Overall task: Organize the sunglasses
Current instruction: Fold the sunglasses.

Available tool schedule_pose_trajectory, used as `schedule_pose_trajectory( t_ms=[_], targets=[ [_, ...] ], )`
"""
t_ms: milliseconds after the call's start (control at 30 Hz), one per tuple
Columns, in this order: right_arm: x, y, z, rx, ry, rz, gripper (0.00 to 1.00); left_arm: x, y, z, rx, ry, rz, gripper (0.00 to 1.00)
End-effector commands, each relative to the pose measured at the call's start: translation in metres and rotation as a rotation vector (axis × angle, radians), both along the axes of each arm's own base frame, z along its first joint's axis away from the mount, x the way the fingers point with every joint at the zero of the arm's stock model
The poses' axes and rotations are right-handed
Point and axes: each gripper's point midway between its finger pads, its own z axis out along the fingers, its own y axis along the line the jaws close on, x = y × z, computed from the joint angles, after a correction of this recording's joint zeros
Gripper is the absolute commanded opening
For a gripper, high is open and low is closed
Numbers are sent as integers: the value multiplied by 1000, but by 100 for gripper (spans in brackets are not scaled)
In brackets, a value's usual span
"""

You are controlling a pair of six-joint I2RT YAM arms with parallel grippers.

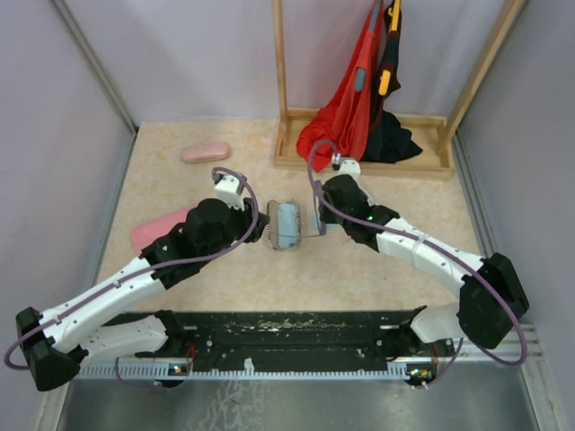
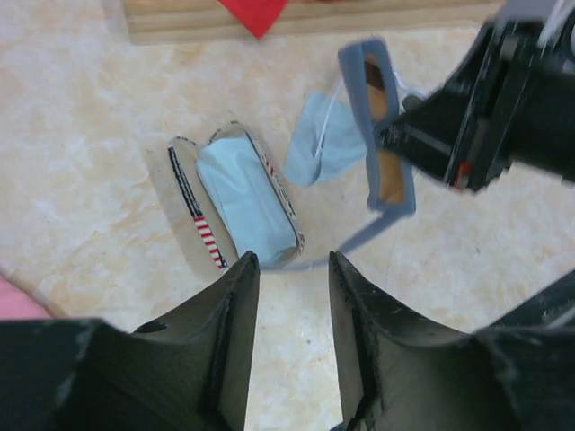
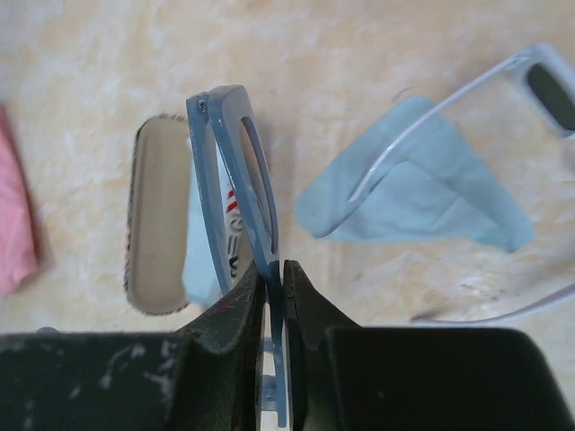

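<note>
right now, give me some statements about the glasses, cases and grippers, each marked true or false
1. The right gripper is clamped on the grey-framed glasses. True.
2. The flag-printed case is closed. False: it lies open with a light-blue cloth inside.
3. The left gripper holds the white-framed sunglasses. False: it is open and empty; that pair lies partly over a second light-blue cloth.
4. A closed pink case lies at the table's far left. True.

The grey glasses (image 3: 235,171) have a matt plastic frame; the white glasses (image 3: 467,105) look like glossy plastic. The cloth (image 3: 431,193) is soft and matt. The bench (image 1: 377,278) is smooth, marbled beige. The rack (image 1: 280,72) on its far edge is bare wood. The left tool (image 2: 292,262) is matt black plastic.
</note>
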Motion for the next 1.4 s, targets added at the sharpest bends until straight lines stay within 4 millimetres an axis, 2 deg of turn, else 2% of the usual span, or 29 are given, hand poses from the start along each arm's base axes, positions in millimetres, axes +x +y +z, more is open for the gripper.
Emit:
schedule_pose_trajectory(
  t_ms=[0, 100, 267, 467, 567, 733, 1033, 1367],
  targets=[
    [28, -25, 62, 59, -141, -123, 0, -25, -14, -25, 9, 69, -149, 35],
    [35, -31, 81, 85, -161, -140, 0, -36, -24, -37, -4, 103, -191, 20],
    [28, -21, 100, 147, -162, -83, 0, -36, -38, -51, -14, 119, -201, 1],
    [9, -8, 94, 185, -117, 19, 0, -10, -44, -64, 83, 120, -122, 1],
    [0, -4, 90, 194, -111, 65, 0, 5, -43, -60, 118, 96, -61, 1],
    [-18, 17, 87, 234, -93, 215, 0, 19, -42, -49, 128, 41, -13, 1],
    [-44, 51, 80, 204, -74, 416, 0, 32, -58, -32, 157, 22, -31, 1],
    [-57, 79, 77, 245, -60, 490, 0, 38, -65, -35, 196, 36, -34, 1]
  ],
)
